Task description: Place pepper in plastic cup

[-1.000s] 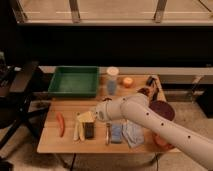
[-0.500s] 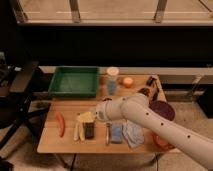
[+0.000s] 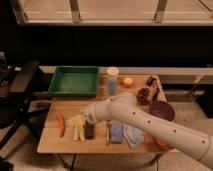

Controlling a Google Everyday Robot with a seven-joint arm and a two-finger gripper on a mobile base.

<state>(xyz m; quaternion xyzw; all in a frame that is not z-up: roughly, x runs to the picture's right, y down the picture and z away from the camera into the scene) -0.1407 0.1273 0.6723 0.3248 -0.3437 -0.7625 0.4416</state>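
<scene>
Where the table [image 3: 49,144] ends at its left edge, a strip of bare wood separates that edge from the pepper [image 3: 60,123]. There is more free wood behind my hand [image 3: 88,118], up to the green tray [image 3: 75,81] in the back left corner.

My arm [image 3: 150,125] comes in from the lower right and lies low across the table. My hand sits over the front left part, fingers spread and holding nothing.

One pepper lies flat on the wood to the left of my hand, apart from it. Two pale bananas lie between the two, just beside the hand. One plastic cup [image 3: 112,80] stands upright well behind my hand and to its right, next to one orange [image 3: 128,81]. Two bluish pieces [image 3: 116,133] lie under my forearm.
</scene>
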